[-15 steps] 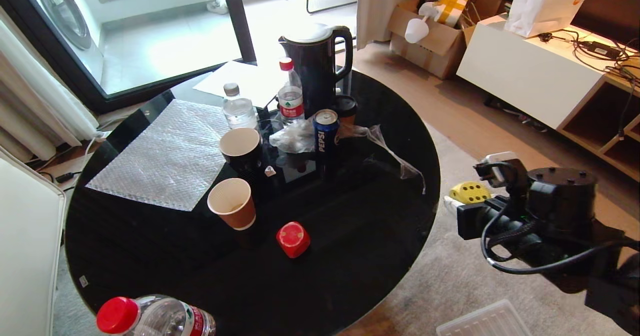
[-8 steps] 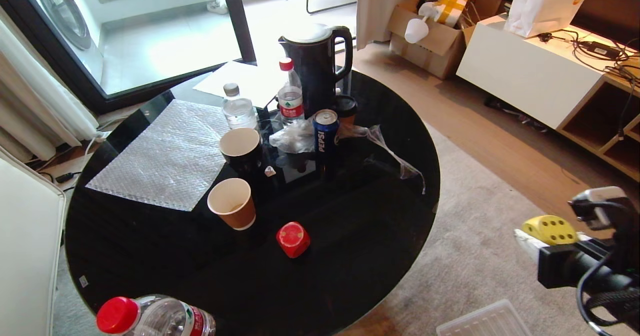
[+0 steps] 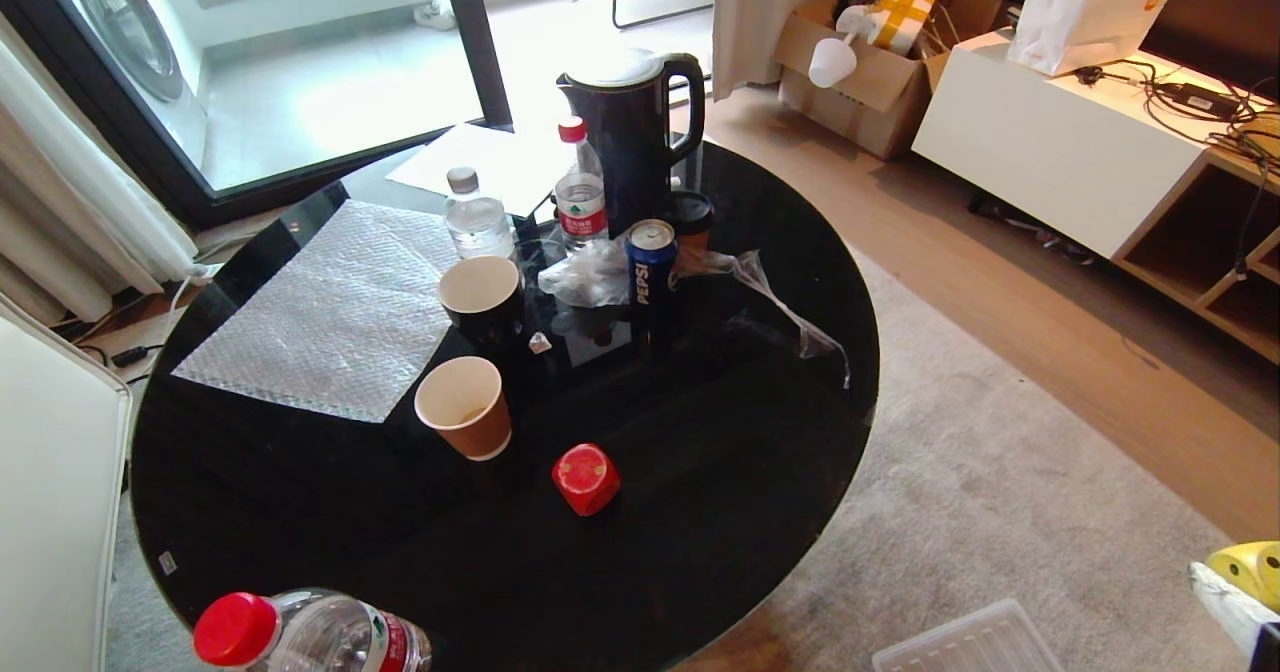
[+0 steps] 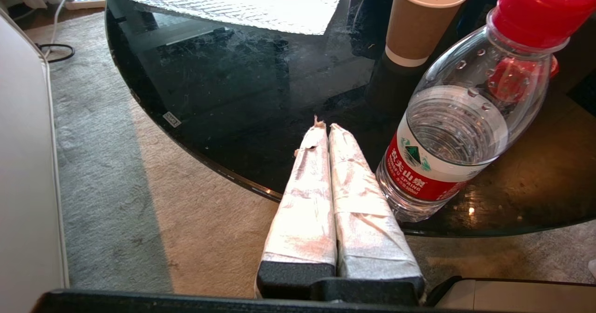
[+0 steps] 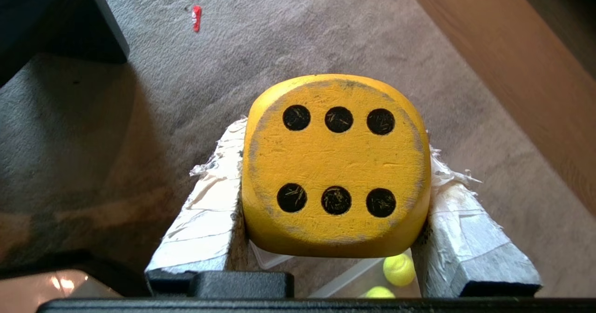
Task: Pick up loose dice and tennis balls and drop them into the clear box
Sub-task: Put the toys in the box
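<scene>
Right gripper (image 5: 335,182) — taped fingers clamped on the yellow die (image 5: 334,164), six pips facing the camera, above grey carpet (image 5: 139,117). Two tennis balls (image 5: 398,269) in the clear box (image 5: 344,275) beneath. Red die (image 3: 586,478) on the black table (image 3: 700,512) beside a brown paper cup (image 3: 464,407). Left gripper (image 4: 326,129) — fingers pressed together, empty, next to a water bottle (image 4: 461,131).

The yellow die (image 5: 334,164) sat clamped between the right end effector's (image 5: 335,220) taped fingers (image 5: 207,224), its six-pip face toward the wrist. Beneath that end effector lay the clear box (image 5: 344,278), holding two tennis balls (image 5: 399,269). The red die (image 3: 586,478) rested on the worktop (image 3: 700,512), well apart from it.
</scene>
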Controlling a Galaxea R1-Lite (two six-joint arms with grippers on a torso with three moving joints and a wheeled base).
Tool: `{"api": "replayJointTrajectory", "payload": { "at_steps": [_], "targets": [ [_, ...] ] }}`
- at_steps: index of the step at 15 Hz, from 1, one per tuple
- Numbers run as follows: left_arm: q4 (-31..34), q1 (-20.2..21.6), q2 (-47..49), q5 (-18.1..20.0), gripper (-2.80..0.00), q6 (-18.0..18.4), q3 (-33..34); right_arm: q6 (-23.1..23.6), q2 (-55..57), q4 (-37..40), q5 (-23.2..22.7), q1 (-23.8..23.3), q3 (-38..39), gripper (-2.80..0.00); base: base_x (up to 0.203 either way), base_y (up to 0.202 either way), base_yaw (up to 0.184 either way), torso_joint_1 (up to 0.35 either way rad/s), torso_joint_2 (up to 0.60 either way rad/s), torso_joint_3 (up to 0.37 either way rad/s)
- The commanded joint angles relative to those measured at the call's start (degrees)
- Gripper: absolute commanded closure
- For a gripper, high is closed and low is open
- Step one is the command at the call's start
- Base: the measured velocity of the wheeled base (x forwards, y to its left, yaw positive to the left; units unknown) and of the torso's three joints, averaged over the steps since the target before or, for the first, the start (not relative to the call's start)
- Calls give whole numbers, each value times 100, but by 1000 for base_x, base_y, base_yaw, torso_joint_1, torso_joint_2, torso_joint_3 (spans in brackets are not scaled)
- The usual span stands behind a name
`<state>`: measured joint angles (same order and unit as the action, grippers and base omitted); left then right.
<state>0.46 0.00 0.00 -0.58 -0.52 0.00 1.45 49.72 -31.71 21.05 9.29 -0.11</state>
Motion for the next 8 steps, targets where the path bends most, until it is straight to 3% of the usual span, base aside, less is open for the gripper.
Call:
{"api": "replayJointTrajectory", "payload": {
  "at_steps": [1, 3, 5, 8],
  "targets": [
    [-2, 0, 0, -4, 0, -1, 0, 20, -944, 696, -184, -267, 3, 0, 0, 0, 0, 0, 0, 0],
    [7, 0, 0, -4, 0, -9, 0, 32, -953, 718, -206, -278, -5, 0, 0, 0, 0, 0, 0, 0],
    [7, 0, 0, -4, 0, -1, 0, 132, -1415, 1450, -691, -591, -64, 0, 0, 0, 0, 0, 0, 0],
    [7, 0, 0, -4, 0, -1, 0, 373, -3155, 2508, -1417, -902, -122, 0, 0, 0, 0, 0, 0, 0]
  ]
}}
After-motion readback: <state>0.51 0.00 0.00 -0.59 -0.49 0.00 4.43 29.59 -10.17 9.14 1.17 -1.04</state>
